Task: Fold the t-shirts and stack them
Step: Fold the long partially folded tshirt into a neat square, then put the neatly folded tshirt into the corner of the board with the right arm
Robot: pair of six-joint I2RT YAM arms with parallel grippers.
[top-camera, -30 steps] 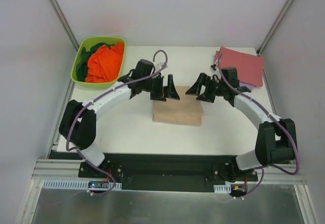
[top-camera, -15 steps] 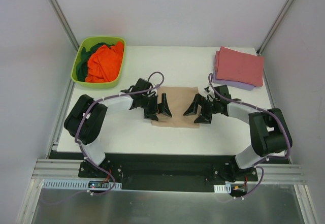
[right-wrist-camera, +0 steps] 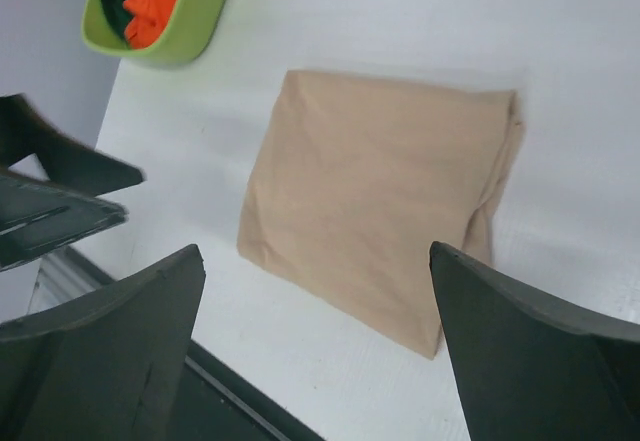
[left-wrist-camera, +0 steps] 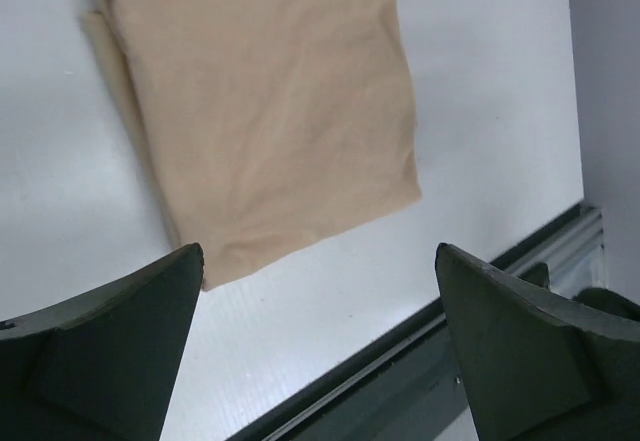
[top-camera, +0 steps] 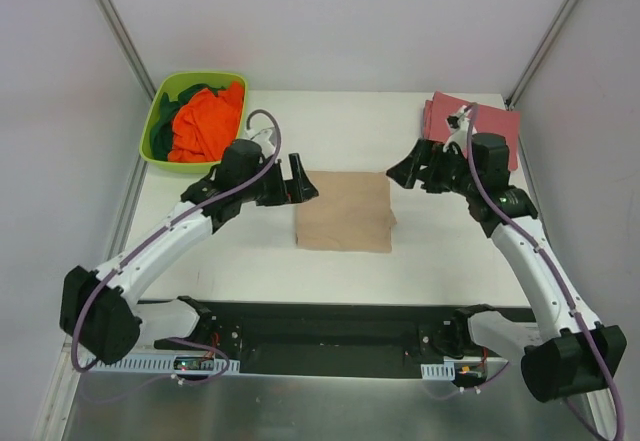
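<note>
Well, from above you see the tan t-shirt (top-camera: 343,211) lying folded flat at the middle of the table (top-camera: 250,251). The left gripper (top-camera: 298,178) hangs just off its far-left corner and the right gripper (top-camera: 404,172) off its far-right corner. Both have jaws spread wide and hold nothing. A folded red t-shirt (top-camera: 485,131) sits at the far right, and an orange t-shirt (top-camera: 205,121) fills the green tub (top-camera: 158,101).

Through the left wrist camera the cloth looks thin, soft and light — likely to sag and fall open if you lift only one layer.

Through the right wrist camera one side shows stacked layers. Pinch through all of them at two corners, I'd judge, and carry it level.
</note>
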